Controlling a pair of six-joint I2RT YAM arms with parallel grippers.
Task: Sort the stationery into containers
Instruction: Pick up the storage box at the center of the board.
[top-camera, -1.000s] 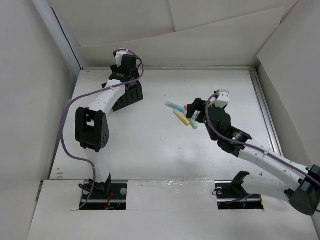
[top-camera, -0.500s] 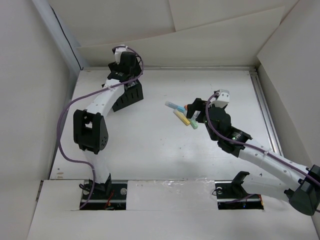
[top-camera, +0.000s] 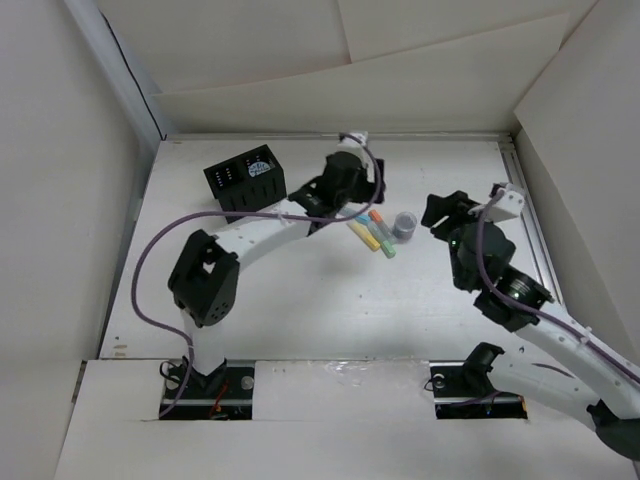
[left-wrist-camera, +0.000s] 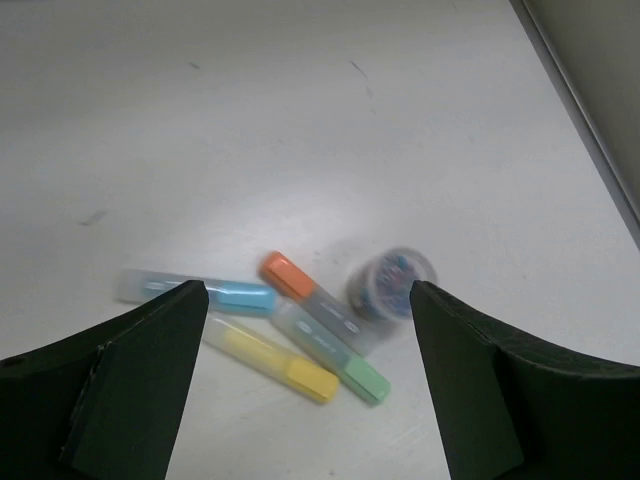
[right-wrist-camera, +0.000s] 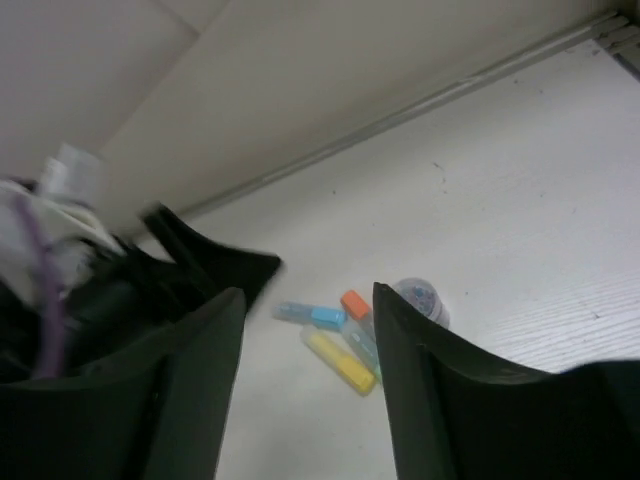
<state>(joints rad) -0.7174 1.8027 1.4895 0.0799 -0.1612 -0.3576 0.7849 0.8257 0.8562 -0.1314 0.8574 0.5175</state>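
Several pastel markers lie in a bunch mid-table (top-camera: 370, 233): light blue (left-wrist-camera: 205, 293), orange (left-wrist-camera: 290, 275), yellow (left-wrist-camera: 272, 360) and green (left-wrist-camera: 345, 362). A small round tub (top-camera: 405, 224) (left-wrist-camera: 392, 285) stands just to their right. The black organizer (top-camera: 245, 178) sits at the back left, and a round white, blue-patterned thing (top-camera: 258, 167) lies in one compartment. My left gripper (top-camera: 352, 183) (left-wrist-camera: 308, 300) hovers open just behind the markers, holding nothing. To the right of the tub my right gripper (top-camera: 442, 208) (right-wrist-camera: 308, 295) is open and empty.
White walls close in the table at the back and on both sides. A metal rail (top-camera: 528, 225) runs along the right edge. The left arm (top-camera: 265, 228) stretches across the table from its base to the centre. A purple cable (top-camera: 150, 260) loops to its left.
The left arm swung from the organizer across to the markers, uncovering the box. The right arm drew back to the right, baring the round tub, and its jaws narrowed.
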